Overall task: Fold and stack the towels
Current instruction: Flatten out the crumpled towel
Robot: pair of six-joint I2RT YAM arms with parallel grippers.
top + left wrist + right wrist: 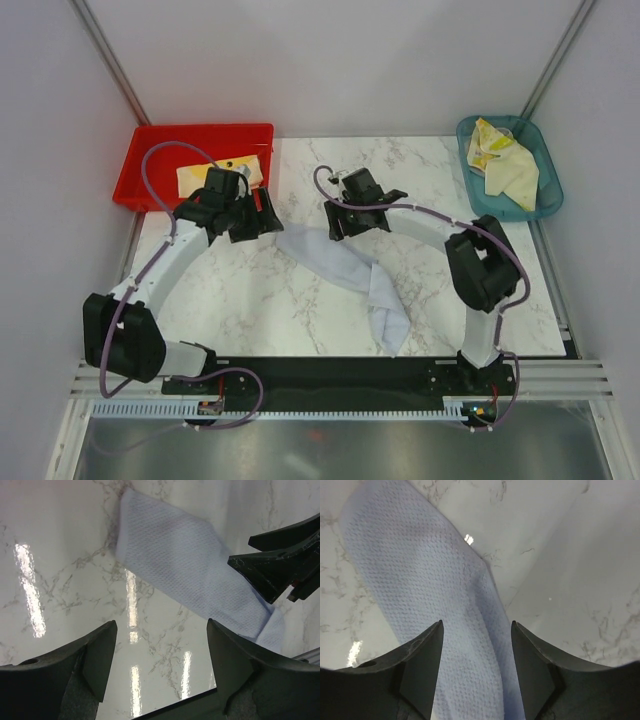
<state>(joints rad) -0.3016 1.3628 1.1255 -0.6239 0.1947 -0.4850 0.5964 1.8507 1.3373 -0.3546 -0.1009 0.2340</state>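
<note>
Lavender towel (345, 265) lies twisted mid-frame; left gripper (162, 630) and right gripper (476, 630) hover, jaws spread, holding nothing. Grabbing its rumpled middle would likely bunch the fold

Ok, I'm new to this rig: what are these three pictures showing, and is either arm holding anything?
The wide picture looks down on two robot arms bolted at a marble table. The other two come from a camera on each wrist; the dark prongs are that arm's own fingers. A pale lavender towel lies rumpled between the arms. The left gripper and right gripper are both open, holding nothing; the right one hangs just over the towel. A red bin holds a yellow towel; a teal basket holds more towels.
</note>
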